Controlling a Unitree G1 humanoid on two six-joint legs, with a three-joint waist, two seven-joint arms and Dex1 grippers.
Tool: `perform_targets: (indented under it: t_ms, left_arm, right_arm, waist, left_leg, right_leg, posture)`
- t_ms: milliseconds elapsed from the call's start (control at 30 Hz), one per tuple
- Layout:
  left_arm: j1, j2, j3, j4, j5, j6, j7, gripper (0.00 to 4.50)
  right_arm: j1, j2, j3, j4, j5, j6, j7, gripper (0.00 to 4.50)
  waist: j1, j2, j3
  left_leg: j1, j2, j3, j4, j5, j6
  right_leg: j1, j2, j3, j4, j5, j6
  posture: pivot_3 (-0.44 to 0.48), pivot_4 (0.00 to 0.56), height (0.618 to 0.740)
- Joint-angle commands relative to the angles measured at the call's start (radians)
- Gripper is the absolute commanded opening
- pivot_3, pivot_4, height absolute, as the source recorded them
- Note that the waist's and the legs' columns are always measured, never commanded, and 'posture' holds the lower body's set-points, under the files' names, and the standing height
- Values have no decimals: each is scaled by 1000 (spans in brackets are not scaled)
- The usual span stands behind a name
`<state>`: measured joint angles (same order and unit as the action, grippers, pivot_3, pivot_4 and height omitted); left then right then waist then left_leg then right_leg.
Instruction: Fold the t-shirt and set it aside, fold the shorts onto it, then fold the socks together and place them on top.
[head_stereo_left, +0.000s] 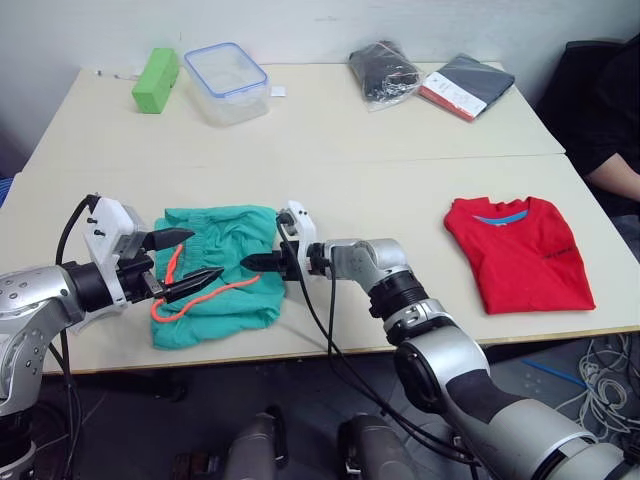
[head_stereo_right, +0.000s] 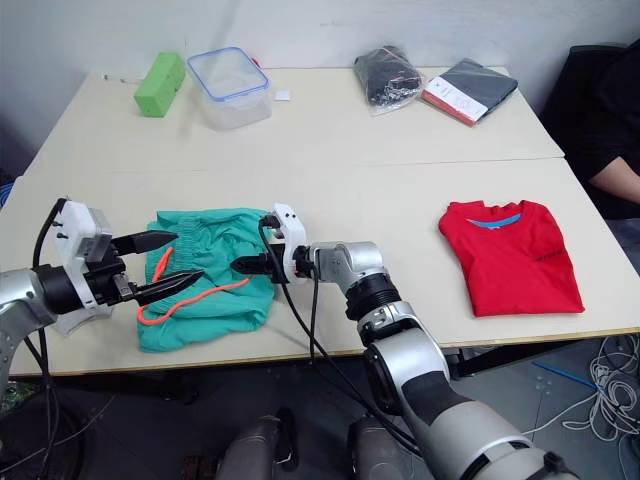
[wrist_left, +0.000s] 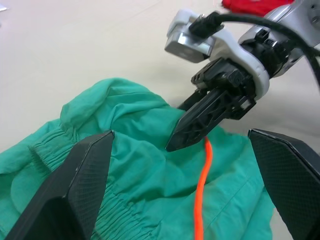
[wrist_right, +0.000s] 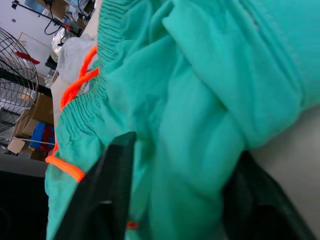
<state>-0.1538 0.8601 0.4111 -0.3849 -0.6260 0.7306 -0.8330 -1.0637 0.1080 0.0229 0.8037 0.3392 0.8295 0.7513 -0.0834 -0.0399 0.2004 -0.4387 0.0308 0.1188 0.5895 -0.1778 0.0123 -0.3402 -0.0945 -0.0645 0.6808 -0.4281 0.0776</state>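
I've got the right gripper (head_stereo_left: 258, 263) pinching the shorts (head_stereo_left: 222, 273) at their right edge w/ cloth between fingers, left gripper (head_stereo_left: 190, 260) spread wide over the waistband, holding nothing, orange drawstring (head_stereo_left: 205, 292) under it.

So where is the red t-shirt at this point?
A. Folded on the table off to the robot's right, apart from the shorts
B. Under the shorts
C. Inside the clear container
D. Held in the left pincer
A: the t-shirt lies folded flat on the table to the robot's right, apart from the shorts that both pincers work on.
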Motion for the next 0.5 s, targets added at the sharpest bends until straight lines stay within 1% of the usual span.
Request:
perform_targets:
  t_ms: [33, 100, 167, 233, 300, 333, 433, 500]
  left_arm:
    - [-24, 10, 0, -46, -58, 13, -20, 4500]
    - [-54, 6, -30, -47, -78, 17, -30, 4500]
    - [-86, -6, -53, -46, -107, 24, -36, 4500]
    - [-127, -28, -78, -54, -145, 32, -37, 4500]
    - [-172, -54, -111, -73, -199, 52, -44, 4500]
    - [-183, -60, -119, -78, -213, 58, -46, 4500]
    - [-243, -98, -174, -88, -237, 62, -33, 4500]
    - [-260, -106, -198, -85, -231, 56, -34, 4500]
  right_arm:
    - [30, -37, 19, -94, 1, 38, 18, 739]
    - [58, -85, 16, -202, 18, 92, 21, 46]
    - [90, -136, 8, -323, 40, 158, 18, 15]
    - [129, -211, -2, -473, 70, 236, 21, 15]
    - [171, -331, -30, -645, 109, 324, 33, 15]
    - [183, -365, -39, -694, 123, 351, 33, 15]
    - [229, -623, -100, -864, 175, 439, 94, 15]
    - [249, -754, -123, -909, 198, 459, 125, 15]
  waist:
    - [1, 0, 0]
    - [9, 0, 0]
    - [29, 0, 0]
    - [38, 0, 0]
    - [45, 0, 0]
    - [48, 0, 0]
    - [58, 1, 1]
    - [58, 2, 1]
  left_leg:
    - [0, 0, 0, 0, 0, 0]
    - [0, 0, 0, 0, 0, 0]
    - [-1, -1, -1, 1, 0, 1]
    - [-3, -2, -1, 2, -1, 2]
    - [-4, -2, -1, 2, -1, 3]
    - [-4, -2, -1, 3, -1, 3]
    - [-4, -2, -1, 2, -1, 3]
    - [-4, -2, -1, 2, -1, 3]
  right_leg:
    - [0, 0, 0, 0, 0, 0]
    - [0, 0, 0, 0, 0, 0]
    - [0, -1, 0, 0, 0, 0]
    - [0, -2, 0, -1, 0, 0]
    - [0, -2, 0, -2, 0, 0]
    - [0, -2, 0, -2, 0, 0]
    - [0, -2, 0, -3, 0, 0]
    - [0, -1, 0, -4, 0, 0]
  posture:
    - [0, 150, 740]
    - [0, 150, 740]
    - [0, 150, 740]
    - [0, 150, 740]
    - [0, 150, 740]
    - [0, 150, 740]
    - [0, 150, 740]
    - [0, 150, 740]
